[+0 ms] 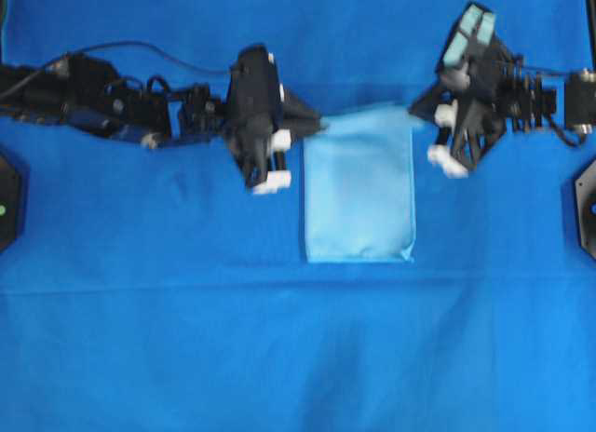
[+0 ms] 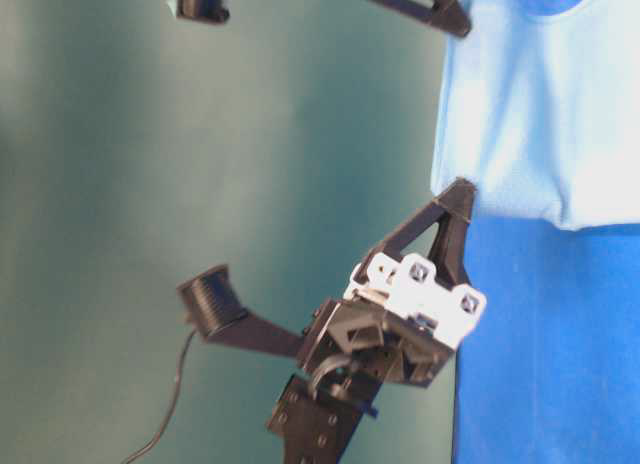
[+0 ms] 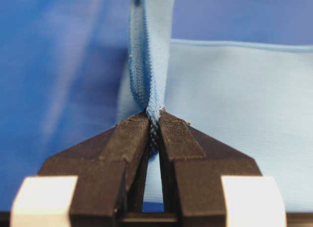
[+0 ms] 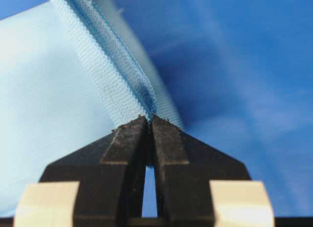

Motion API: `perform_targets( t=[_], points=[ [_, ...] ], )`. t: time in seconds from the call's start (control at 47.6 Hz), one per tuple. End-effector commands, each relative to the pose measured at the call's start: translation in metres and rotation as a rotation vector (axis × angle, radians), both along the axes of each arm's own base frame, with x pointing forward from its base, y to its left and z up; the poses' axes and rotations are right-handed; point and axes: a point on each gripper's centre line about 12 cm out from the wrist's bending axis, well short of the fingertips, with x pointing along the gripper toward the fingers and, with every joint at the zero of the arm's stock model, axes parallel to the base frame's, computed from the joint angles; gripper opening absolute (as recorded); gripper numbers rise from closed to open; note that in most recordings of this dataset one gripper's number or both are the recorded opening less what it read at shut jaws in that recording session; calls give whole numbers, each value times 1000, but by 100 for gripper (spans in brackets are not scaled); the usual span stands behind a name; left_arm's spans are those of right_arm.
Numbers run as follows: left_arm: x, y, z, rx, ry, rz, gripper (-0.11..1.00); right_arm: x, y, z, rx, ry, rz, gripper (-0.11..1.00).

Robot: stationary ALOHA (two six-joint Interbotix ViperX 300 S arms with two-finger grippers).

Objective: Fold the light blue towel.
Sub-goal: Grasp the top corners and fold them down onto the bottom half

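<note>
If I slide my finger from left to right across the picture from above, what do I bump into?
Left arm → left gripper → light blue towel → right gripper → right arm, all over the big blue cloth.

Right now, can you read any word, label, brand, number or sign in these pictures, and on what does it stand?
None can be read: the light blue towel, the royal-blue cloth under it, the left gripper and the right gripper carry no visible text.

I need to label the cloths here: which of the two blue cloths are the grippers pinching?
The light blue towel, the small pale one. The left gripper and right gripper each clamp its hemmed edge. The large royal-blue cloth lies flat beneath, ungripped.
</note>
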Motion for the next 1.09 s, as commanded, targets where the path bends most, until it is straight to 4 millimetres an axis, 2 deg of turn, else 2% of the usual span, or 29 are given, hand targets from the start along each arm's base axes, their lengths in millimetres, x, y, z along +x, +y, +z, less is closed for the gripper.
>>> perform_targets(
  t=[0.0,0.189,0.399,0.483,0.672,0.882,0.966,1.071],
  points=[
    [1,-21,19,7,-41,-50,4,0,16,5,22,-6,16,3],
    [2,-60,11,-1,28,-144,4,2,49,-2,90,34,29,3],
    [-4,-91,-3,-3,77,-218,4,7,76,-9,131,68,62,3],
    [-6,-93,-13,-4,103,-224,4,9,84,-16,141,87,74,3],
    [2,-93,-36,-5,109,-220,4,14,85,-36,160,152,47,3],
    [2,-97,-45,-3,103,-229,4,21,94,-45,185,143,82,3],
    [3,-98,-44,-3,98,-232,13,22,97,-45,192,132,95,3],
    [4,-101,-44,-1,94,-239,33,23,100,-44,193,129,106,7]
  ],
)
